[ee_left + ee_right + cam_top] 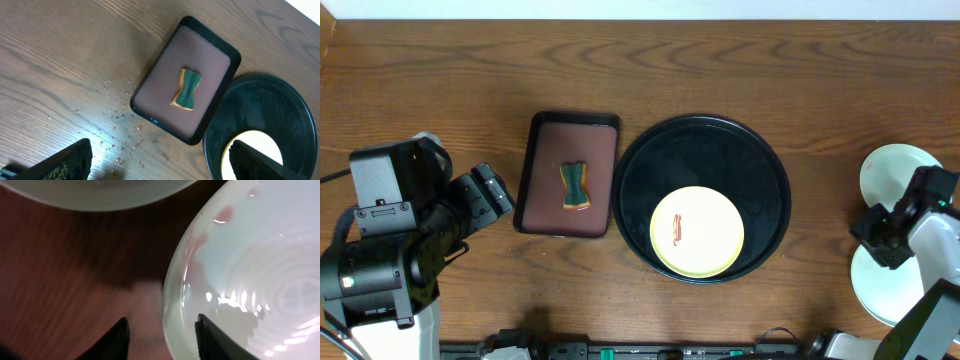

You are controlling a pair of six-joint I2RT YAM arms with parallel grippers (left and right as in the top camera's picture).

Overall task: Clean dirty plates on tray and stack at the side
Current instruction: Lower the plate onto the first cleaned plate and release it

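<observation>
while the yellow plate (697, 232) lies flat inside the black tray (700, 140), a red-brown smear (678, 231) at its centre, it is well apart from both pairs of jaws, roughly between them. outside the tray, the first mint plate (888, 170) and the second mint plate (868, 285) rest on the table (440, 80), one just to either side of the right jaws in the overhead view. the right jaws stand open. in the right wrist view the rim of one mint plate runs between the two fingertips (119, 335), with pinkish streaks on that rim. whether a fingertip touches it i cannot tell, nor which of the two plates it is. the other plate's edge lies ahead of these jaws. the left jaws are spread wide above the table, gripping nothing. ahead of them sits a brown rectangular tray (165, 85) carrying a green-and-yellow sponge (186, 89), with the black tray just beyond it. small pale specks (117, 117) dot the wood between the left jaws and the brown tray.
</observation>
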